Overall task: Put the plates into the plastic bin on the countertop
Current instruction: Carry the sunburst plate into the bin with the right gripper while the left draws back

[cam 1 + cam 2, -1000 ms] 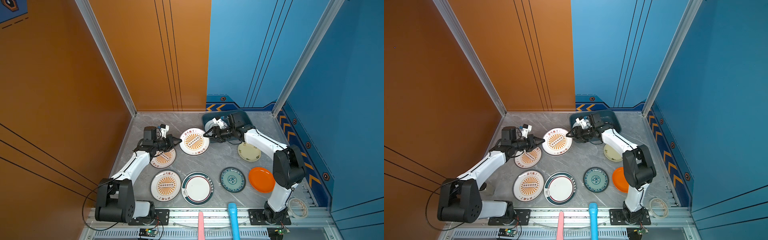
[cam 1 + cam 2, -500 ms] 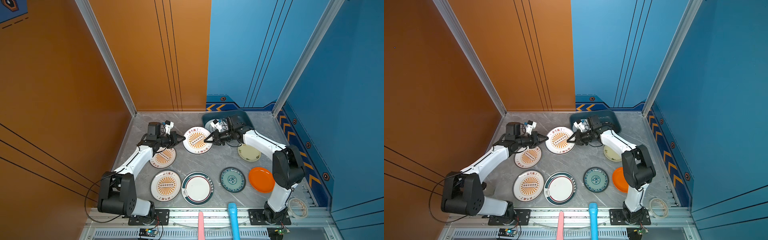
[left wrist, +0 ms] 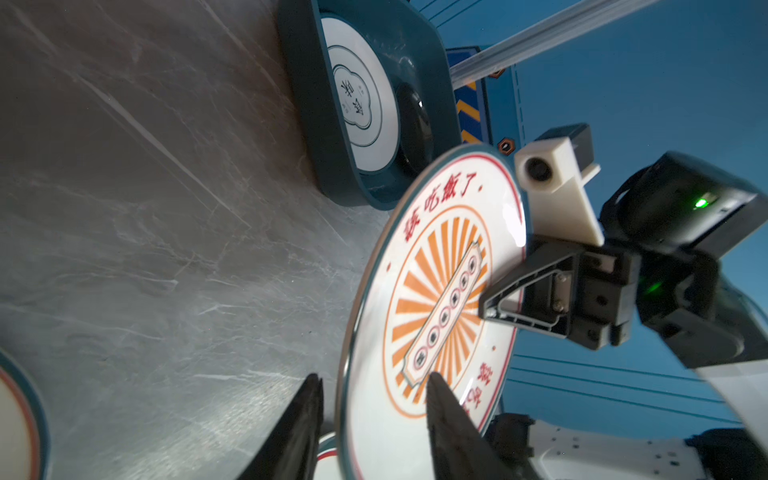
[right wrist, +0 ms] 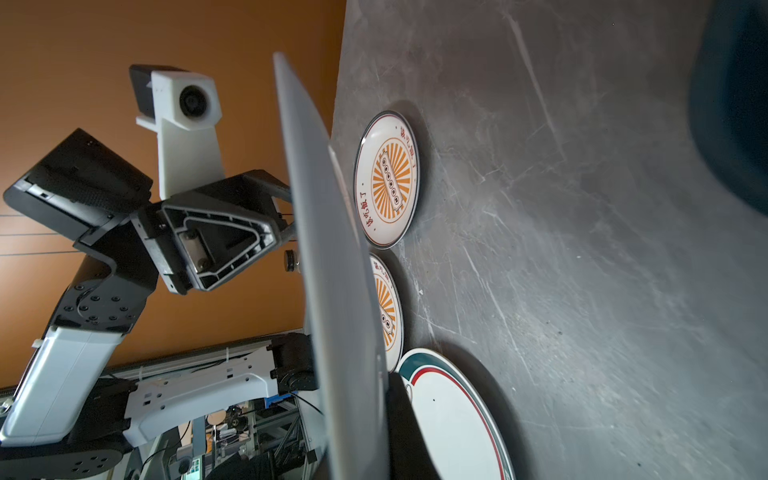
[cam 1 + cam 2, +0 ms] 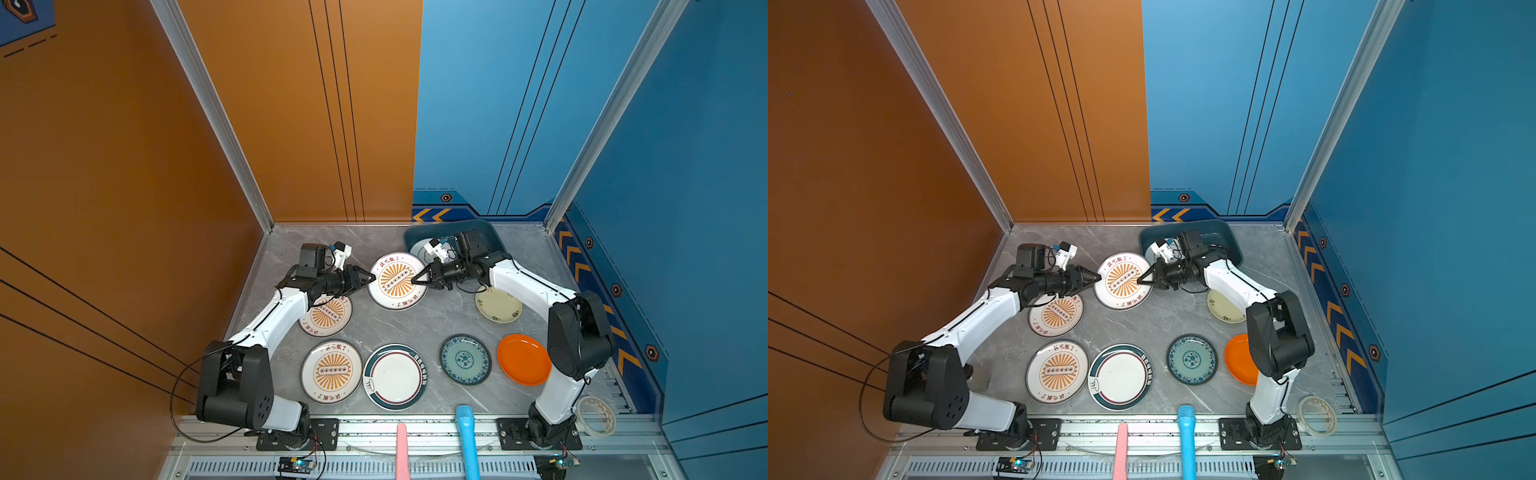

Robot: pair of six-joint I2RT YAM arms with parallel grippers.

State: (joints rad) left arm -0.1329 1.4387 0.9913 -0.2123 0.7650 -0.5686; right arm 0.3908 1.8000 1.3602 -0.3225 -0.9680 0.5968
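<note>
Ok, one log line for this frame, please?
step: handover | sunburst plate: held above countertop | left gripper: open around its rim | right gripper: shut on opposite rim | plastic bin: plate not yet inside

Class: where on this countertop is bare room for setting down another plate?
Bare grey marble countertop lies mid-table, bordered by the raised white sunburst plate, cream floral plate, blue patterned plate and teal-rimmed plate; also the far corner left of the dark teal plastic bin. The front row is crowded.

raised plate [image 5: 397, 280] crowding bin [image 5: 419, 232] corner, bare countertop [image 5: 440, 318] centre
</note>
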